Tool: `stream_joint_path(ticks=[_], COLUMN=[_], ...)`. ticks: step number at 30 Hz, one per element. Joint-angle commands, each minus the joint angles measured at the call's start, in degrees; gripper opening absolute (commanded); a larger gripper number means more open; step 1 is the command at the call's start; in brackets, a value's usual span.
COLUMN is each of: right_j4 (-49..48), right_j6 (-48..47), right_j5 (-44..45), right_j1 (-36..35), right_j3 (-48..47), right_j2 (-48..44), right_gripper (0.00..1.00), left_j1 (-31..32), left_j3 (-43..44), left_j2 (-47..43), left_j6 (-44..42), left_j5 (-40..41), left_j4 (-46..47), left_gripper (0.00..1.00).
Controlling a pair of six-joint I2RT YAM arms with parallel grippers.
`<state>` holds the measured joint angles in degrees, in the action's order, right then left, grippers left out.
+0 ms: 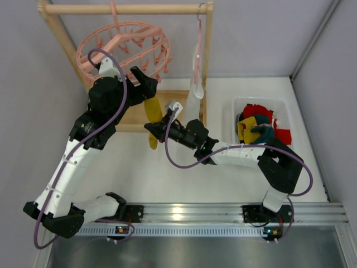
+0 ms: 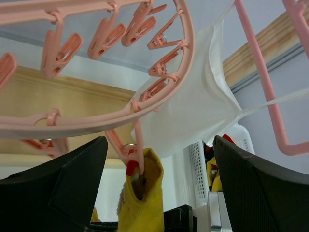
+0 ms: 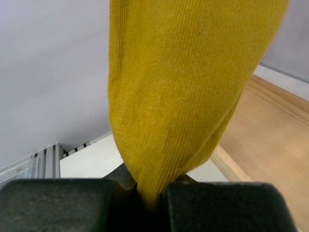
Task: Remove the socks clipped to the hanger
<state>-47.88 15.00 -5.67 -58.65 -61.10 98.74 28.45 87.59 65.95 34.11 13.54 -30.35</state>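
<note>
The round pink hanger (image 1: 124, 44) hangs from the wooden rack's top bar. One mustard yellow sock (image 1: 152, 114) hangs from a peg on its near rim. In the left wrist view that peg (image 2: 131, 153) pinches the sock's (image 2: 142, 198) open cuff. My left gripper (image 1: 142, 84) is up at the rim, open, with one finger on each side of the peg (image 2: 159, 150), not touching it. My right gripper (image 1: 156, 129) is shut on the sock's lower part (image 3: 188, 87), and the fabric is pinched between its jaws (image 3: 152, 193).
A white basket (image 1: 239, 106) at the right holds loose red, yellow and teal socks. A slim pink hanger with white cloth (image 1: 196, 84) hangs at the rack's right end, close to the sock. The wooden rack (image 1: 207, 50) and its base board stand behind.
</note>
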Motion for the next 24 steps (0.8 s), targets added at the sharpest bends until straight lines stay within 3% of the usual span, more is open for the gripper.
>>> stream_joint_path(ticks=[1,24], right_j4=[-0.6,-1.3], right_j6=[-0.3,-0.6], right_j5=[-0.9,-2.9], right_j1=[-0.3,-0.3], right_j3=[-0.3,1.2], right_j2=[-2.8,-4.5], right_gripper=[0.0,0.0], left_j1=[-0.2,-2.3], left_j3=[-1.5,-7.3], left_j2=[-0.7,1.1], left_j6=[-0.4,1.4], left_j5=[2.1,2.5], left_j4=[2.3,10.6], left_gripper=[0.93,0.8])
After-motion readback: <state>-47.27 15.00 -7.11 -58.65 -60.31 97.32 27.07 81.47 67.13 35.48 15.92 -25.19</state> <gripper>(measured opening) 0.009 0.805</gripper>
